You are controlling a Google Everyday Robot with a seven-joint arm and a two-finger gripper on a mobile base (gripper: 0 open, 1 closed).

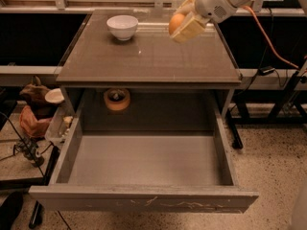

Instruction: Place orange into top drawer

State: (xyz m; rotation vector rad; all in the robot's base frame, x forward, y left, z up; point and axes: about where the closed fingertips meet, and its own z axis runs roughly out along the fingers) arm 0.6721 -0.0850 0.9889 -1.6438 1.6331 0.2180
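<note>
The orange [175,23] is small and round, held between the cream fingers [190,28] of my gripper [183,21]. The gripper is shut on it and hangs above the right rear part of the table top [148,56], right of the white bowl. The top drawer [144,159] is pulled wide open below the table, toward the front. Its flat grey inside holds nothing, and its front panel [144,201] is scratched.
A white bowl [122,27] stands at the table's back left. A tan roll of tape [116,98] sits in the recess behind the drawer. Clutter and cables lie on the floor at left [41,114]. An orange cable [268,37] and metal legs stand at right.
</note>
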